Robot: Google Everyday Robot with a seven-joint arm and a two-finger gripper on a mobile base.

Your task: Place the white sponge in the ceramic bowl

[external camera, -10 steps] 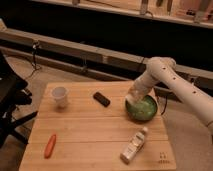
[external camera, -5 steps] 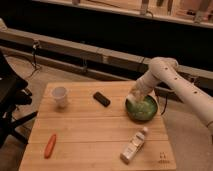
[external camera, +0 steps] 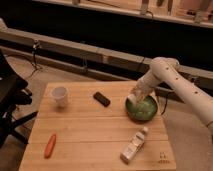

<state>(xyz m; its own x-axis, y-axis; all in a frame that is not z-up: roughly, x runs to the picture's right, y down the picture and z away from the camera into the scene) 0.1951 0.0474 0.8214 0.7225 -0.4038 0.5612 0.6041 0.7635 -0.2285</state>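
Note:
The ceramic bowl [external camera: 142, 110], dark outside and green inside, sits on the right side of the wooden table [external camera: 90, 130]. My gripper [external camera: 133, 99] reaches down from the white arm at the right and hangs over the bowl's left rim. A small whitish block, the white sponge [external camera: 132, 97], shows at the gripper's tip, held just above the bowl's inside.
A white cup [external camera: 60, 96] stands at the table's left back. A black remote-like object [external camera: 102, 98] lies in the middle back, an orange carrot [external camera: 50, 145] at the front left, and a pale labelled bottle [external camera: 134, 145] lies in front of the bowl. A dark chair [external camera: 10, 105] stands at the left.

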